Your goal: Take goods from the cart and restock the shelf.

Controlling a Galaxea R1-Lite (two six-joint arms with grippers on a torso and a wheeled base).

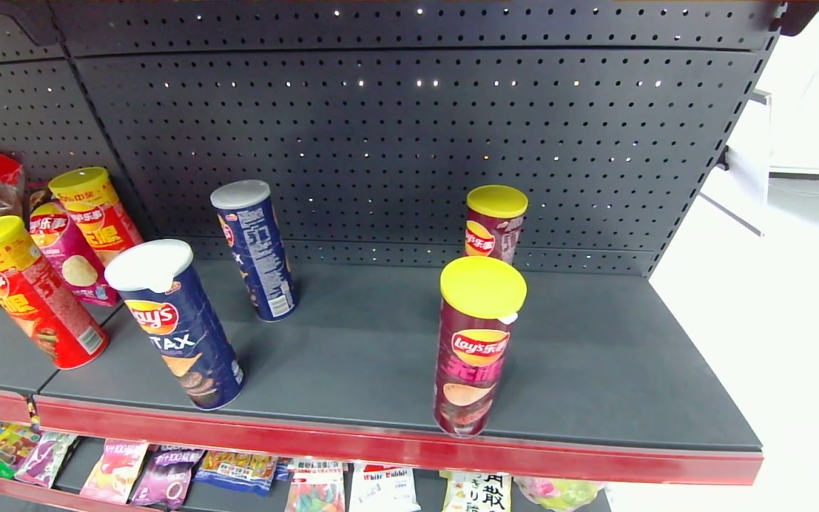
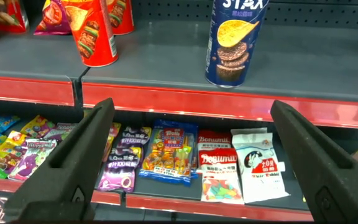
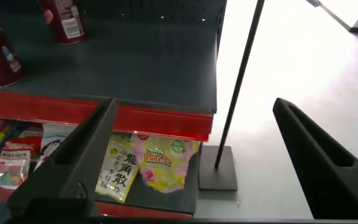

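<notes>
Dark grey metal shelf [image 1: 594, 370] with a red front lip carries the goods: a maroon yellow-lidded crisp tube [image 1: 477, 355] at its front edge, a second maroon tube [image 1: 493, 227] by the back panel, and a navy white-lidded tube [image 1: 175, 327] front-left. Left gripper [image 2: 191, 180] and right gripper [image 3: 197, 174] hang before the lip — both spread wide, empty.

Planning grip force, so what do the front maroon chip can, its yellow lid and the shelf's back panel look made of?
Maroon can: probably cardboard, glossy printed wrap. Yellow lid: likely matte plastic, small tab at rim. Back panel: seemingly dark painted metal, regular punched holes.
</notes>
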